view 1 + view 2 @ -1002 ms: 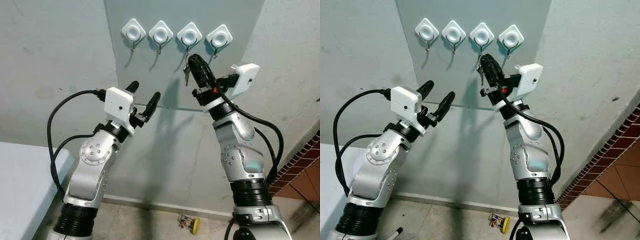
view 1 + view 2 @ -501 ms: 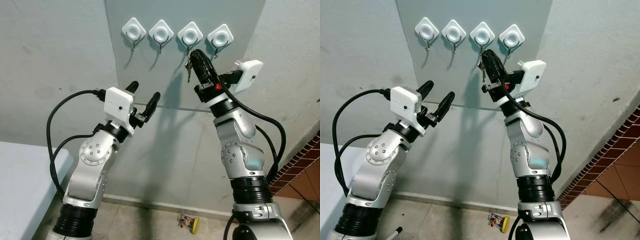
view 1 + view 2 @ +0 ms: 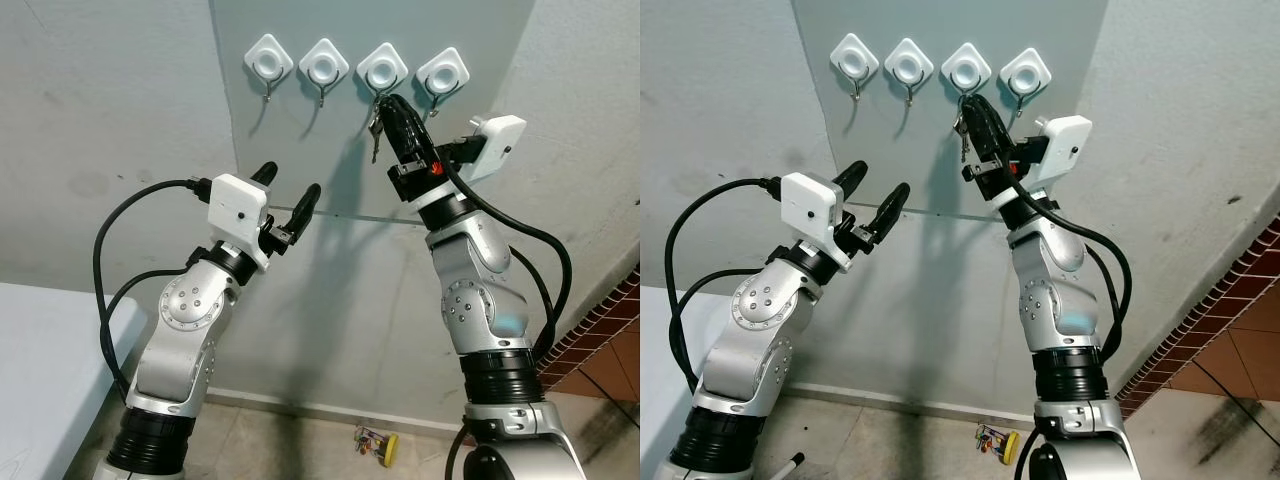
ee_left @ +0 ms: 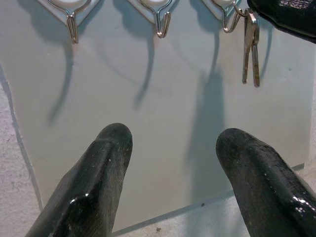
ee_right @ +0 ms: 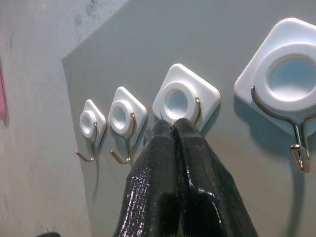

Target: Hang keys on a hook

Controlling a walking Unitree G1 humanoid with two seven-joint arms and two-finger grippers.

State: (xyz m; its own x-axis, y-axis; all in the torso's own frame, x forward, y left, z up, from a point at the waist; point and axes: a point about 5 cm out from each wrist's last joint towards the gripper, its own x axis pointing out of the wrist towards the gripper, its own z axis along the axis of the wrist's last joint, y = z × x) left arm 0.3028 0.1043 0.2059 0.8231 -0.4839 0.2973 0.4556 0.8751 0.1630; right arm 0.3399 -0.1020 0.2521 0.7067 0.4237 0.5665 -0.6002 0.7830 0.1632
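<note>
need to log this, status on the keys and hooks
Right hand shut on keys, at third hook. Left hand open, idle below. Other hooks bare, nothing blocking.

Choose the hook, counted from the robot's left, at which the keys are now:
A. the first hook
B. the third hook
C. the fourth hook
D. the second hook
B: the keys hang at the third hook of the four on the wall, where the right gripper, fingers shut, holds them.
</note>
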